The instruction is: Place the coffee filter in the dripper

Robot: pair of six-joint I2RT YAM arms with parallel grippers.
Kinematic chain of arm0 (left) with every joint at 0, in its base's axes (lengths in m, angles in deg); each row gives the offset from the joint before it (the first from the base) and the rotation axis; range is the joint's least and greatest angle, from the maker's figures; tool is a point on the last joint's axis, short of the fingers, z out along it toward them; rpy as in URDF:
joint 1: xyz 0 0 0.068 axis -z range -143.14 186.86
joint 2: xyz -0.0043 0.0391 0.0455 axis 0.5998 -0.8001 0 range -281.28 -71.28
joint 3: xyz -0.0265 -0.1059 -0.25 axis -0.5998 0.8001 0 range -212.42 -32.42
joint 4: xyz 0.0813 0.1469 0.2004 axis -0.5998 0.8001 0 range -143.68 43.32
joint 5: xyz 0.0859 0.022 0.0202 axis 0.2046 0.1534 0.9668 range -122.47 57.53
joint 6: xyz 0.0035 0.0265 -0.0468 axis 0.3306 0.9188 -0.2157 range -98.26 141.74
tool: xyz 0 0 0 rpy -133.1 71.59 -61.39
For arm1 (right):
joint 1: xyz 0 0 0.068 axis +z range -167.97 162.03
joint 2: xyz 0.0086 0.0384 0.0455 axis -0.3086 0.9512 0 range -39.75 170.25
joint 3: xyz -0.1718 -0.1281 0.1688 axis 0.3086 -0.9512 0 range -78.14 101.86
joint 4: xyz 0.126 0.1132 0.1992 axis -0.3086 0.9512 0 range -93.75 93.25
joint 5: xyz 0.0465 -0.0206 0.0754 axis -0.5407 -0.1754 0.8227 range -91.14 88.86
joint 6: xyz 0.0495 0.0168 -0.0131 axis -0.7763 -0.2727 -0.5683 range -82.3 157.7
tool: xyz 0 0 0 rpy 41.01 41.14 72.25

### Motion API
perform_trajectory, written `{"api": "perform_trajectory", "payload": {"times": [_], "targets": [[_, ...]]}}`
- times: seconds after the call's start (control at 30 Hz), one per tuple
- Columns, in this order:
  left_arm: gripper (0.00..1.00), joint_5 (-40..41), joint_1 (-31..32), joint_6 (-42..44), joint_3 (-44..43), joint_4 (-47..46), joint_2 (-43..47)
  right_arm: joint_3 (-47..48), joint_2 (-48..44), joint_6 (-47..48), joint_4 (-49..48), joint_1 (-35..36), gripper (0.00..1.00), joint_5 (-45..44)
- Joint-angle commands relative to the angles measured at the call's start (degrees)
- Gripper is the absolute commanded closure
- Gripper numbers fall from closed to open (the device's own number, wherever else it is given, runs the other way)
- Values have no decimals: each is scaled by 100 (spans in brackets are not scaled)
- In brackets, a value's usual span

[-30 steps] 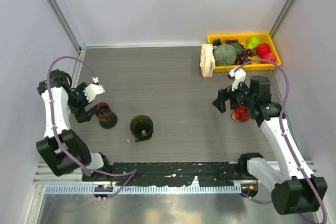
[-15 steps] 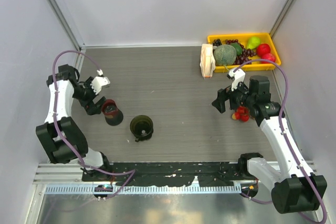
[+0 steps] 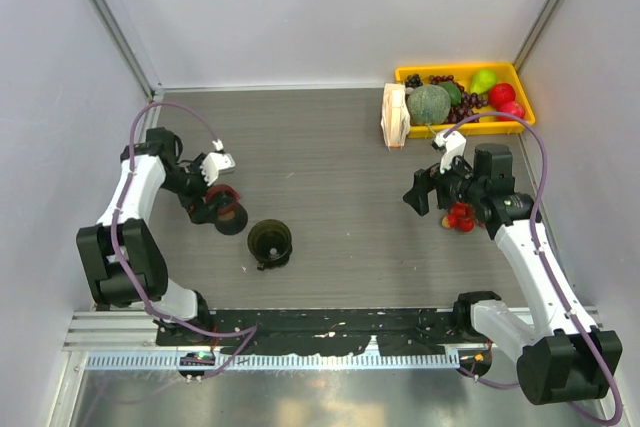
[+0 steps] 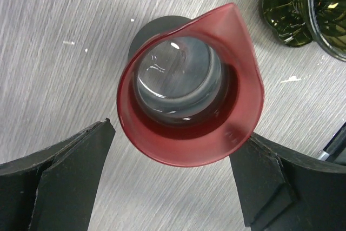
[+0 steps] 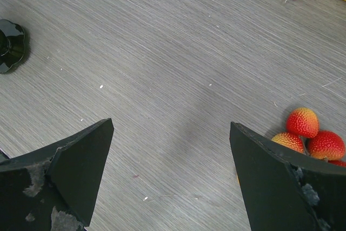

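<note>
- While neither gripper touches it, dripper (image 3: 270, 240) stands mouth up, closest thing to the front edge of the table (image 3: 330, 147).
- Left gripper (image 4: 175, 133) just left of dripper, slightly farther back; open fingers (image 4: 65, 177) around cup (image 4: 189, 155), red inside, at its rim.
- Right gripper (image 5: 172, 128) well right of dripper, spread wide over table; red fruits (image 5: 308, 133) beside it.
- Pack (image 3: 395, 117) of white papers, orange edge, upright, far right beyond dripper; single filter cannot be told apart there.
- Yellow tray (image 3: 505, 72) of fruit just past pack.
</note>
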Motion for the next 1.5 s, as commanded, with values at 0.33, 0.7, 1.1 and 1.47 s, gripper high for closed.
{"api": "perform_trajectory", "payload": {"times": [0.33,0.7,1.1,1.47], "targets": [[15,-153,977,-660,-480,-447,-249,99,-69,83,-98,-5,5,92],[28,-215,2190,-1389,-1173,-666,-758,64,-148,109,-98,-14,5,56],[30,-39,3886,-2532,-1807,-1001,-1259,46,-200,136,-98,-6,4,13],[25,383,5152,-3709,-1219,-1853,-908,46,-218,144,-98,-14,4,21]]}}
